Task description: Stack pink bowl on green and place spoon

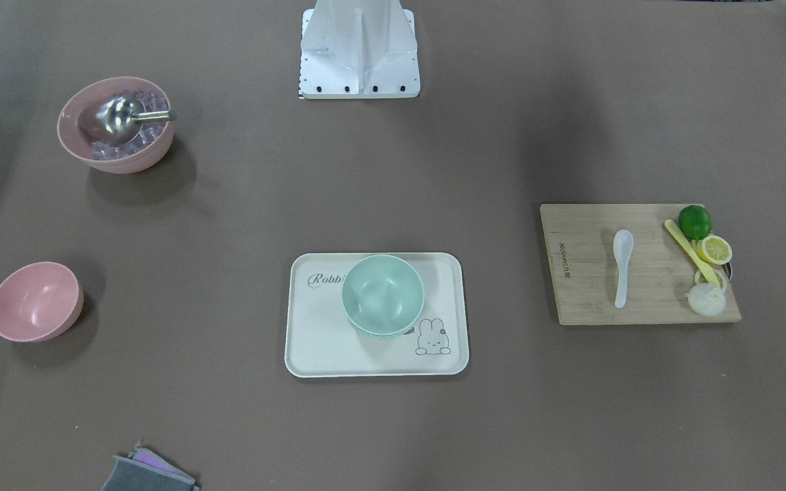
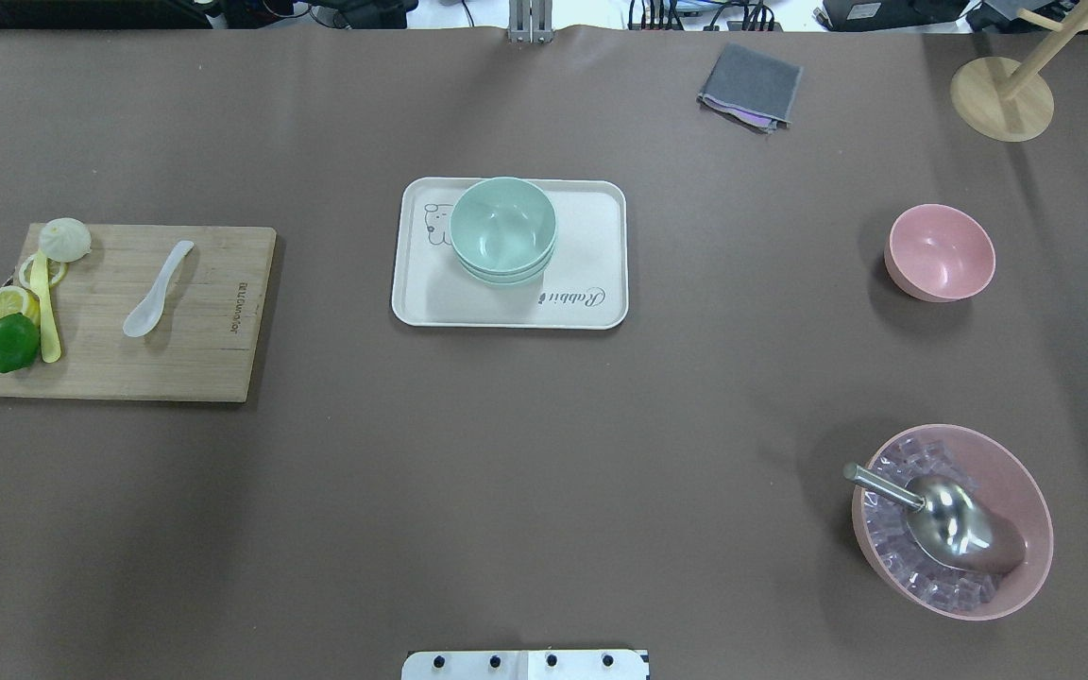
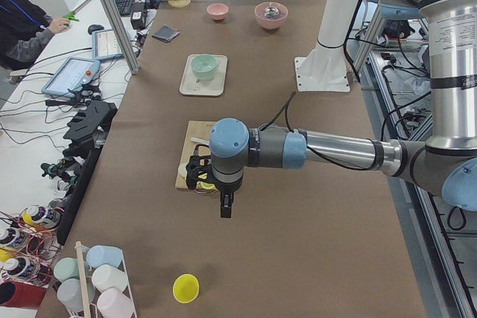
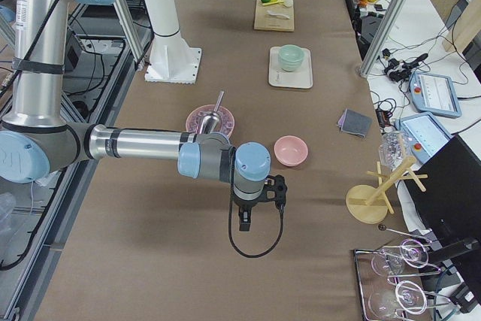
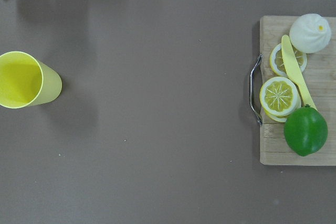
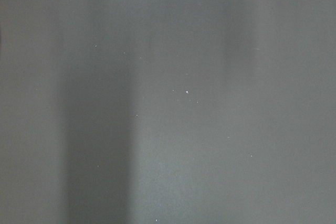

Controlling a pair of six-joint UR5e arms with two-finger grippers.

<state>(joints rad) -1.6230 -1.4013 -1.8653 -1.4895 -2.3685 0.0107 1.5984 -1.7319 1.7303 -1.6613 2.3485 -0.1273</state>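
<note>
Overhead exterior view first, and the pieces are spread right across the counter. The small pink bowl sits upright and empty at the right of the frame, well apart from the cream rabbit tray in the upper middle. On that tray stands the green bowl, mouth up and seemingly nested in a second green one, a ready seat for the pink one. At far left the white ceramic spoon lies flat on the bamboo cutting board, beside a lime, lemon slices and a yellow knife. At lower right a larger pink bowl holds ice cubes and a steel scoop; I judge that one a bystander.

No arm shows in this view. In the exterior left view the left hand hangs pointing down over bare counter just off the board's end. In the exterior right view the right hand hangs the same way, near the small pink bowl but not over it. Whether either hand is wide or narrow I cannot tell; neither wrist camera shows any fingers.

The pink bowl is not stacked yet, so this reads as the very start. The layout suits the arms: the right one is nearest the pink bowl, the left one nearest the spoon.
</note>
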